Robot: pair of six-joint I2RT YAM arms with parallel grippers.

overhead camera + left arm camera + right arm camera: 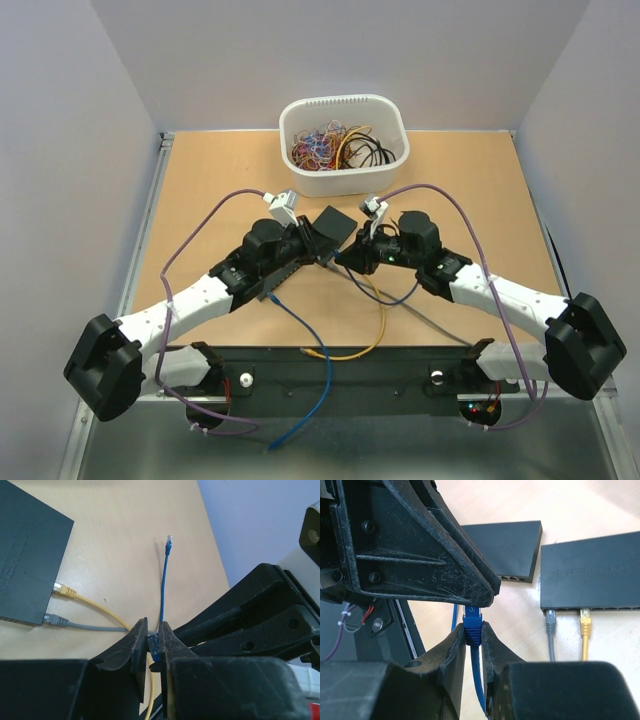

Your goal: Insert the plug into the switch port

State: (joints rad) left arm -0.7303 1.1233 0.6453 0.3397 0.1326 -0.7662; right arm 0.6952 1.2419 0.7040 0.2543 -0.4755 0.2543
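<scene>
A blue plug (473, 627) on a blue cable (322, 350) is pinched between both grippers above the table's middle. My right gripper (473, 632) is shut on the plug's boot. My left gripper (153, 642) is shut on the plug's (154, 646) tip. In the top view the left gripper (318, 254) and the right gripper (336, 258) meet nose to nose. A black switch (592, 575) lies ahead, with a grey plug (550, 618) and a yellow plug (584, 621) in its ports. It also shows in the left wrist view (30, 555).
A second black switch (505, 547) lies beside the first and shows in the top view (335, 228). A white bin (345, 181) of coloured cables stands at the back. Yellow cable (372, 343) and grey cable (440, 325) trail toward the near edge. The blue cable's free end (169, 542) lies on the table.
</scene>
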